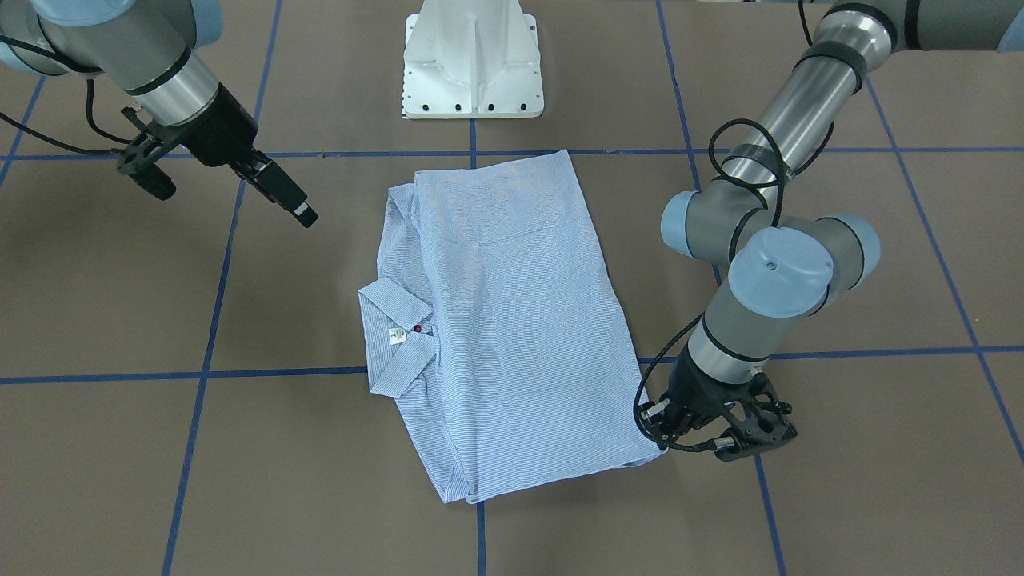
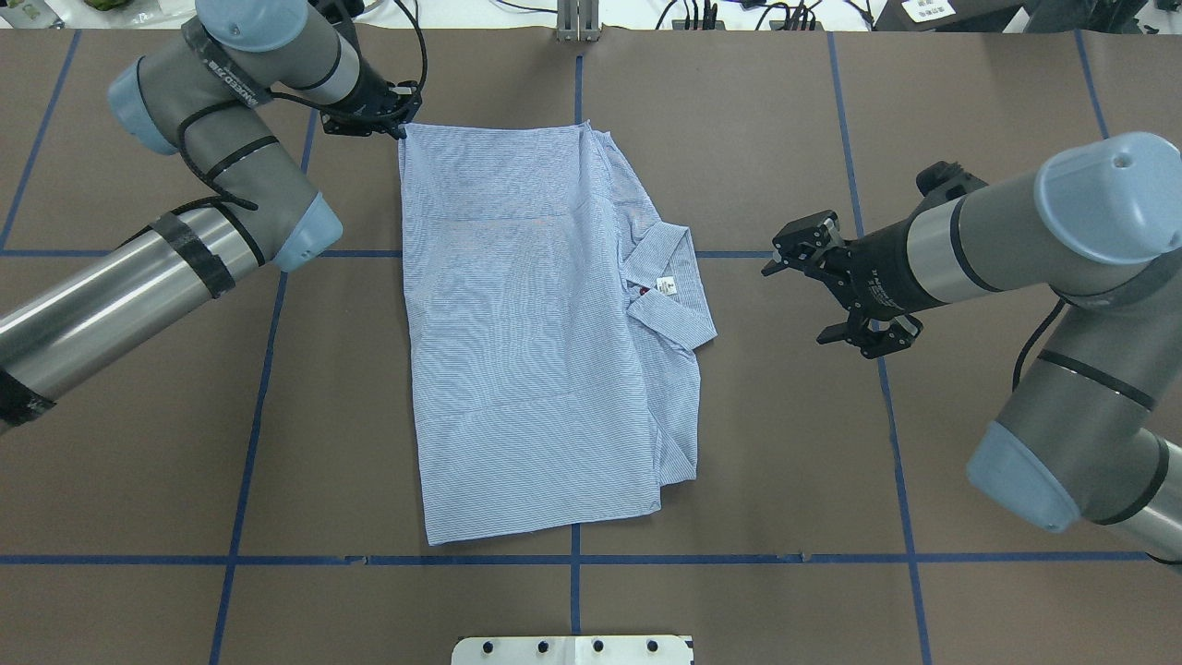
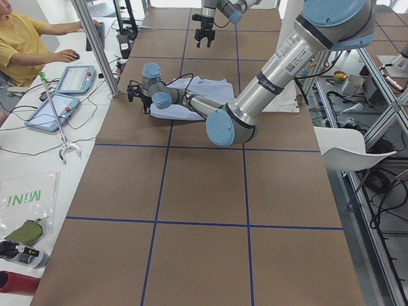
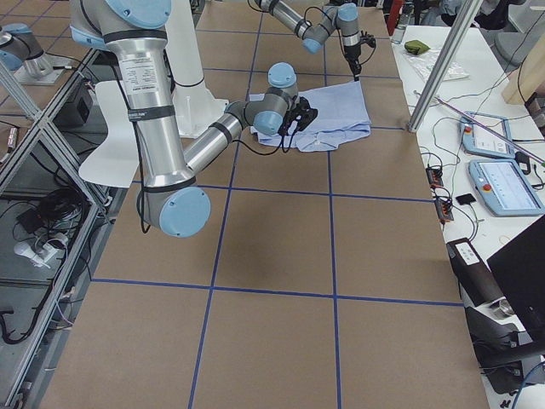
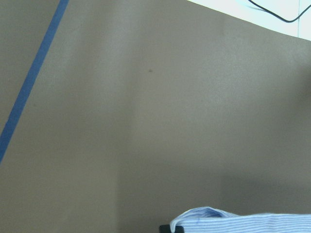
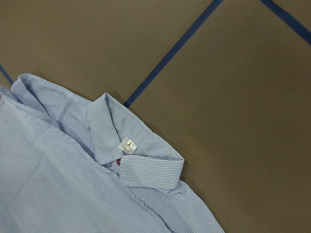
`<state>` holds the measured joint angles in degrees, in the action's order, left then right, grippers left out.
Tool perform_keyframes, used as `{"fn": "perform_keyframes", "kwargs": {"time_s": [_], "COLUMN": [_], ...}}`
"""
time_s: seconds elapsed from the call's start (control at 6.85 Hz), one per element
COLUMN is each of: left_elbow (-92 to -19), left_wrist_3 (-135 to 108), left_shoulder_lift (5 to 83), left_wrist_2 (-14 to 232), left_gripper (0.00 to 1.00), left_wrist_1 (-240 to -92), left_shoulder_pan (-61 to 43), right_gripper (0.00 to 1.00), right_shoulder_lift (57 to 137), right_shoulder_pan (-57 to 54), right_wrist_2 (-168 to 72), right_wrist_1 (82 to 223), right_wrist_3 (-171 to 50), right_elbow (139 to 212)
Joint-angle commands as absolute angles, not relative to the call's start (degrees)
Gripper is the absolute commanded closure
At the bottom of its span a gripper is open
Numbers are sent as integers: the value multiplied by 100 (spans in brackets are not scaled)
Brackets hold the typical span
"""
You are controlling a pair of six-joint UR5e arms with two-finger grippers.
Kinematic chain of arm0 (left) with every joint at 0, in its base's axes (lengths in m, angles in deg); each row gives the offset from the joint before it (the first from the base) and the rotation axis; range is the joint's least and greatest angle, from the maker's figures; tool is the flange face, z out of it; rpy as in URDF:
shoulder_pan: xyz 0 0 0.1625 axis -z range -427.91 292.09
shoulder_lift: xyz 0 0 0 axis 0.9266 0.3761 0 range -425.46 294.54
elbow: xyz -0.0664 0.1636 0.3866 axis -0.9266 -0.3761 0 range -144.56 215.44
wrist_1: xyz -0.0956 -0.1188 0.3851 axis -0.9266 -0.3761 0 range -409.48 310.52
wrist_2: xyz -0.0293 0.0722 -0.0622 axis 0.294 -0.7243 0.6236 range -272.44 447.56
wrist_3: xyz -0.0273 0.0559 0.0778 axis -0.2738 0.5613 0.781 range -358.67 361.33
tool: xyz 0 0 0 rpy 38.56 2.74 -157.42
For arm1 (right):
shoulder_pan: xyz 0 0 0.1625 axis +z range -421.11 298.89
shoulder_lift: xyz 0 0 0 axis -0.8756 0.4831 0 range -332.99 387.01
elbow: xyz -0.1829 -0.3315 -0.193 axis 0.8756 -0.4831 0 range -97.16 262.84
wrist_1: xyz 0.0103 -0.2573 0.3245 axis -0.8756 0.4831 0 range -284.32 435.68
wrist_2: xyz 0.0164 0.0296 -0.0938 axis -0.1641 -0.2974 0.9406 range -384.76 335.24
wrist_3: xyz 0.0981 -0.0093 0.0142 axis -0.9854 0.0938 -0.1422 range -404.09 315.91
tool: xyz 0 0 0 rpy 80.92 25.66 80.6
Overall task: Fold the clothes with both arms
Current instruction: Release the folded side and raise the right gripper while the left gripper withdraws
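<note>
Folded shirt [image 2: 526, 351] lying flat at the middle of the brown surface [image 2: 138, 443], its long axis running from the far edge toward the robot's edge, its collar [image 2: 669, 296] turned to the surface's right edge. The white neck label [image 2: 664, 285] and a dark red button [image 2: 644, 292] show inside the collar. The left tool [image 2: 395, 127] is low at the shirt's far left corner, near the surface's far edge; the left wrist view shows striped cloth lapped over a black fingertip, so it is clamped on that corner. The right tool [image 2: 796, 305] hangs apart from the collar with fingers spread wide and nothing between them, a strip of bare surface separating the two. Blue tape lines [image 2: 572, 559] divide the surface into squares. A white pedestal base [image 1: 472, 64] stands at the robot's edge, in line with the shirt. Beyond the far edge a side bench carries two tablets [image 3: 73, 80], cables and a clear printed bag [image 3: 25, 197], with a seated operator in yellow [image 3: 19, 44]. In the exterior right view the near arm's wrist covers part of the shirt.
</note>
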<state>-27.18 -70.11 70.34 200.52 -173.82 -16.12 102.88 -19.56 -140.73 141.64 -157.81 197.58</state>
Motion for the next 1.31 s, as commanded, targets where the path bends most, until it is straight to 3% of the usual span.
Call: {"fn": "perform_keyframes", "kwargs": {"time_s": [0.0,0.44,0.73,1.17], "left_elbow": [-2801,-4712,-4981,-4973], "left_wrist_3": [-6908,-6802,-6801,-6801], "left_shoulder_lift": [7042,5622,5355,5355], "left_wrist_2": [20085,20805,20788,20788], "left_gripper": [57,57,57,57], "left_wrist_1": [-17384,-17296,-17296,-17296], "left_shoulder_pan": [-1544,-1219,-1210,-1209], "right_gripper": [0,0,0,1], "right_shoulder_lift": [9928,9506,8882,9063], "right_shoulder_pan": [-2382,-3445,-3903,-4405], "right_wrist_2": [-13239,-12024,-11574,-11379], "right_wrist_1": [14177,14274,14520,14582], "right_wrist_3": [-15809,-15791,-15782,-15835], "right_elbow": [19701,19465,18633,18576]}}
